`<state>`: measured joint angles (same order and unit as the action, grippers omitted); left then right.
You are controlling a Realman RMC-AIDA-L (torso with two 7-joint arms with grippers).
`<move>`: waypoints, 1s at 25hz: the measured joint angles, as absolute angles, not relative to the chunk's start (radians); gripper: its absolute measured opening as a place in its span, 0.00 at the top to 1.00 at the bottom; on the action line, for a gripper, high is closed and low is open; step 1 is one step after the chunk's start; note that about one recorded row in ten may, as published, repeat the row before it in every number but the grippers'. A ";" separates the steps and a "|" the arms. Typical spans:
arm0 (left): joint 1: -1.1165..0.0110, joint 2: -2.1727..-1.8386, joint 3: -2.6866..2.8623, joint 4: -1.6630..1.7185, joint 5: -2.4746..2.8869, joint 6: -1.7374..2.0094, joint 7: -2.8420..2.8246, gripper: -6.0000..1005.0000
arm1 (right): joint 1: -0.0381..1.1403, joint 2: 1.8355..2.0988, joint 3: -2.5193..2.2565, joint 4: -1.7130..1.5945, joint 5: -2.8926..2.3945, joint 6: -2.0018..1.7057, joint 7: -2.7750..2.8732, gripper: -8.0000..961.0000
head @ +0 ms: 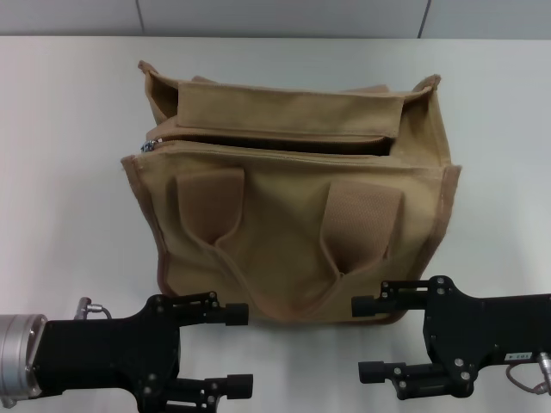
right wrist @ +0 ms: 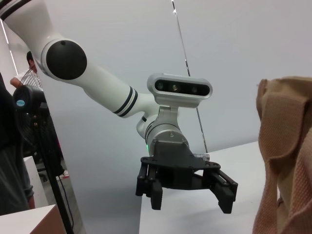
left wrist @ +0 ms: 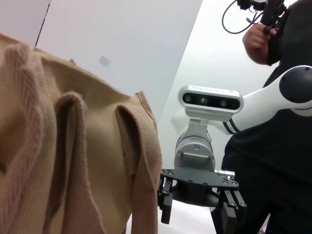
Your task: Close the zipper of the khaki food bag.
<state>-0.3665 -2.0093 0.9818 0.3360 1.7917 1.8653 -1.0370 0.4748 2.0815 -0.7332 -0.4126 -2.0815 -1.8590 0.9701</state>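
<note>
My left gripper point(head: 238, 348) sits low at the table's point(head: 60, 172) near edge, jaws wide, holding nothing. The bag point(head: 293, 232) stands centred behind both grippers, zipper point(head: 258, 142) open, pull at its left end. My right gripper point(head: 370, 338) is likewise wide, empty.

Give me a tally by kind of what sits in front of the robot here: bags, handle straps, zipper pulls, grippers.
Khaki food bag: 1
Handle straps, one at the front and one at the back: 2
Zipper pull: 1
Open grippers, left gripper and right gripper: 2
Total: 6
</note>
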 joint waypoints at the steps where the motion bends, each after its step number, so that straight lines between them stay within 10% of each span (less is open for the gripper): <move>1: -0.366 -2.009 0.982 0.336 1.792 1.865 -1.037 0.19 | 0.474 2.082 -0.733 -0.413 -2.081 -1.859 0.970 0.28; 25: -0.410 -2.065 0.779 0.350 1.677 2.005 -0.928 0.19 | 0.472 2.082 -0.733 -0.413 -2.082 -1.845 0.969 0.29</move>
<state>-0.4103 -2.0647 0.7792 0.3502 1.6769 2.0052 -0.9279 0.4723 2.0815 -0.7332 -0.4126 -2.0816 -1.8449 0.9694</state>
